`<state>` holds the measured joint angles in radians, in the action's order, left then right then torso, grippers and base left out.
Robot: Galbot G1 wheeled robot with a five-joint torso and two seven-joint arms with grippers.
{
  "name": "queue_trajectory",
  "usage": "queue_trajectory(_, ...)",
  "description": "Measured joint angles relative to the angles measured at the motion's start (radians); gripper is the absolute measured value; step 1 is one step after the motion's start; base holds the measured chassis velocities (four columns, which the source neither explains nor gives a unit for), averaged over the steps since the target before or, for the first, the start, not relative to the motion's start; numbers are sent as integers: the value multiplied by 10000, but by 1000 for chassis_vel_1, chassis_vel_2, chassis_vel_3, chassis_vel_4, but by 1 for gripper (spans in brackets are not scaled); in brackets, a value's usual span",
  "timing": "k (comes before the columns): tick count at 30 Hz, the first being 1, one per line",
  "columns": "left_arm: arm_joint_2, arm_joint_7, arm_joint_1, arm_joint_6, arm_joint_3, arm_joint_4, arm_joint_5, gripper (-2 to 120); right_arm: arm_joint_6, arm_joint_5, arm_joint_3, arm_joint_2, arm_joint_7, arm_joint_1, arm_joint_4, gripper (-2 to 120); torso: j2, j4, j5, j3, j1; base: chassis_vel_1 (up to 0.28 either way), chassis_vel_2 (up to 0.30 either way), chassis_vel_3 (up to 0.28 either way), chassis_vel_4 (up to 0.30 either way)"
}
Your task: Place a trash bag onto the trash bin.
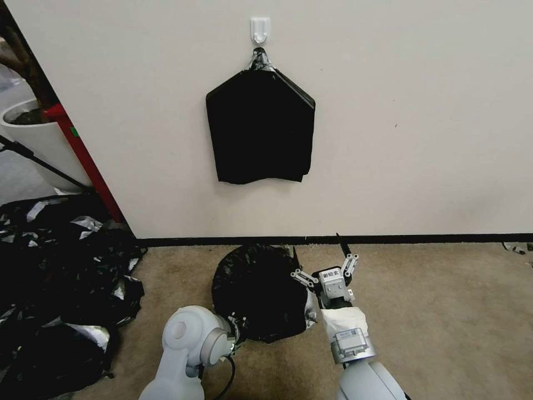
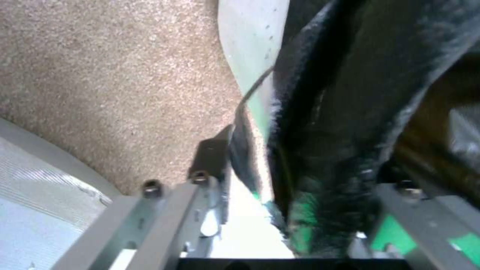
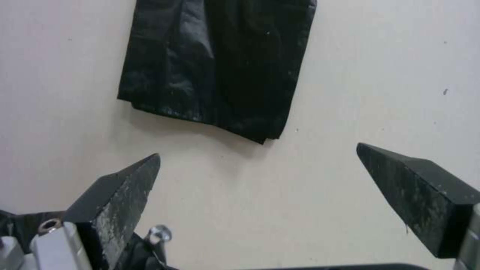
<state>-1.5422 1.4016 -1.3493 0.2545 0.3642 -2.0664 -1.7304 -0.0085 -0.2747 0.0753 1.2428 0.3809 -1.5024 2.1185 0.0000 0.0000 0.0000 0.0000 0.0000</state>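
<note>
Over trash bin (image 2: 250,45), trash bag (image 1: 258,291)

The trash bag (image 1: 255,294), glossy, wrinkled black film, lies draped over the trash bin (image 1: 310,312) on the carpet by the wall, hiding nearly all of it. A cream-white sliver, probably the bin's wall, peeks out.
</note>
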Motion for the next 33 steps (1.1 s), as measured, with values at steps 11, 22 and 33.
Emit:
queue_trajectory(11, 1103, -420, -552, 847, -682, -1877, 1156, 77, 82, 1894, 21, 208, 455, 407, -259, 100, 0, 3, -1, 0, 0, 0, 0, 0, 0)
queue_trajectory(22, 3353, -2107, 20, 1944, -1007, -2737, 3480, 100, -31, 3996, 1308, 918, 838, 504, -85, 100, 0, 0, -2, 0, 0, 0, 0, 0, 0)
queue_trajectory(33, 4713, -11292, 1057, -3293, -476, 1564, 12327, 100, 1640, 2282, 3775, 1754, -687, 315, -835, 100, -1, -2, 0, 1, 1, 0, 0, 0, 0)
